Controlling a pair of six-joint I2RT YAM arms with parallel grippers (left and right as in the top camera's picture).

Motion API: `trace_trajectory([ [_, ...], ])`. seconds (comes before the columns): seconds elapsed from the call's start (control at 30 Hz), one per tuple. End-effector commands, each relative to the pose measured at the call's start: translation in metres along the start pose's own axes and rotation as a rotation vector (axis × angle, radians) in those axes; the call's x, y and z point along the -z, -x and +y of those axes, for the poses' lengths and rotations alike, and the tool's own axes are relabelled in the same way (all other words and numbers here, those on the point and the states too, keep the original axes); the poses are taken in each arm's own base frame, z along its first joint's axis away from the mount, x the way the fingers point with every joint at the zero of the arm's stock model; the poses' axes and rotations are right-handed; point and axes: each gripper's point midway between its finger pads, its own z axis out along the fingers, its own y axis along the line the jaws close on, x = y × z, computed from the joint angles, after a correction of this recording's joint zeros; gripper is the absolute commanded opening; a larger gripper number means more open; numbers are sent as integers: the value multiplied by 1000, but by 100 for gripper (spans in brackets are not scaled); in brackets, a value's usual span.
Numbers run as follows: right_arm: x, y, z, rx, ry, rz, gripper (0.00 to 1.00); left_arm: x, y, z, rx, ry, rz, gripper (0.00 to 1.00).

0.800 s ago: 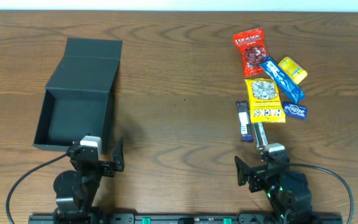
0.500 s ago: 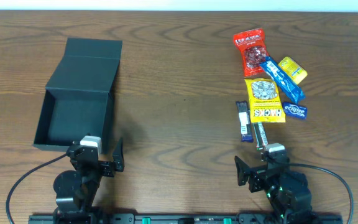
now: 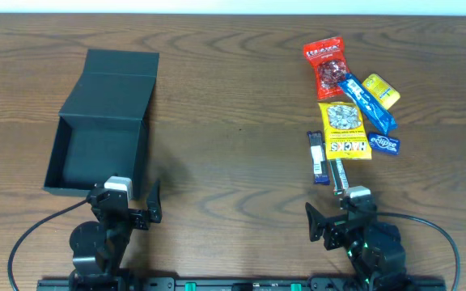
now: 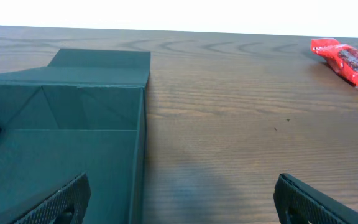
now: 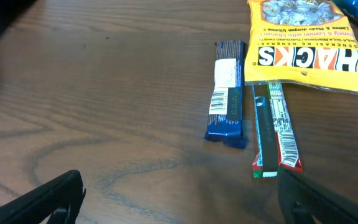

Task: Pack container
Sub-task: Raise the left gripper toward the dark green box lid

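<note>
The container is a dark teal-black box with its flap lid laid open away from me, at the left of the table; it is empty inside. In the left wrist view its right side wall lies between my fingers. My left gripper is open and empty just in front of the box. My right gripper is open and empty. Snack packets lie at the right: a red packet, a yellow Hacks bag, a dark blue bar and a red-green stick.
A blue wrapper, a small yellow packet and a small blue Eclipse packet lie among the snacks. The red packet shows at the far right of the left wrist view. Bare wood lies between box and snacks.
</note>
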Motion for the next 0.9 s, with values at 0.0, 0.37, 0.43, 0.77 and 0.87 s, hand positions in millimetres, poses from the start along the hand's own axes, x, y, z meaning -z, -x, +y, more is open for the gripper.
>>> trace_trajectory([
  [0.0, 0, 0, -1, -14, -3, -5, 99, -3, -9, 2, 2, 3, 20, 95],
  [0.37, 0, 0, -1, -14, -3, -5, 99, -3, -9, 2, 2, 3, 20, 95],
  [0.43, 0, 0, -1, -14, -3, -5, 99, -3, -9, 2, 2, 3, 20, 95],
  [0.77, 0, 0, -1, -14, -3, -5, 99, -3, -10, -1, 14, -14, 20, 96],
  [0.87, 0, 0, -1, -14, -3, -5, 99, -2, -10, -17, 177, -103, 32, 95],
])
